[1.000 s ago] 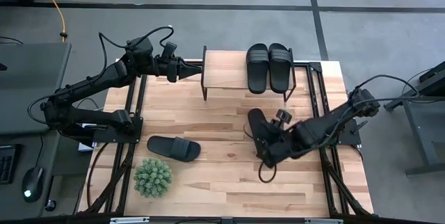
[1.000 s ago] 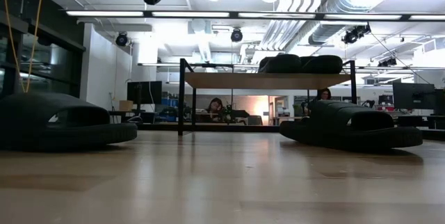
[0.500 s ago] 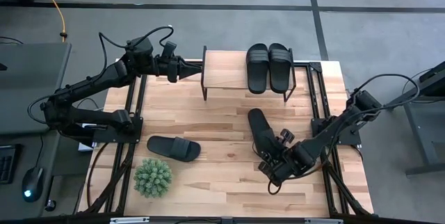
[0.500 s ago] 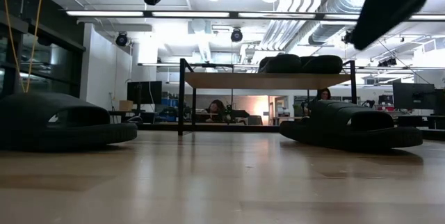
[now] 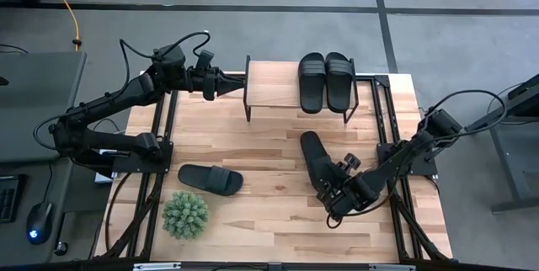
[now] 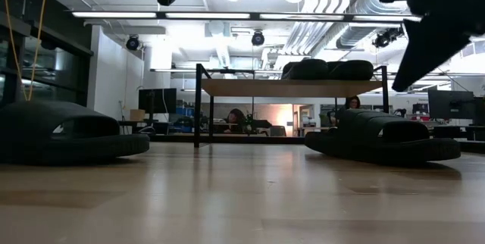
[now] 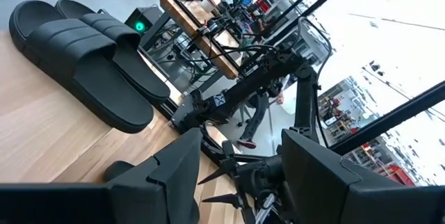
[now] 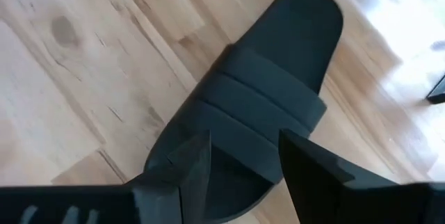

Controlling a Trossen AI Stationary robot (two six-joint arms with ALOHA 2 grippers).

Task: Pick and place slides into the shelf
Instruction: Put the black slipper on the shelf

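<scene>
Two black slides [image 5: 326, 82] lie side by side on the right half of the shelf [image 5: 274, 86], a light wood plank on black legs at the table's far edge. A third slide [image 5: 210, 178] lies on the table at the near left. A fourth slide [image 5: 313, 157] lies right of centre, sole down. My right gripper [image 5: 331, 197] hangs open above this slide's near end, its fingers [image 8: 184, 172] slanting down, clear of the slide [image 8: 278, 78]. My left gripper [image 5: 233, 84] stands open and raised beside the shelf's left end, pointing at the shelved slides [image 7: 83, 50].
A small green plant [image 5: 185, 214] stands near the table's front left corner. Black frame rails [image 5: 164, 136] run along both sides of the table. Bare wood lies between the two loose slides. In the low view, people sit in the room beyond the shelf [image 6: 292, 86].
My right gripper has come down toward the slide right of centre and shifted a little toward the table's near edge, rolling at the wrist; it now shows at the low view's upper right. Its fingers have stayed open. The slides have not moved.
</scene>
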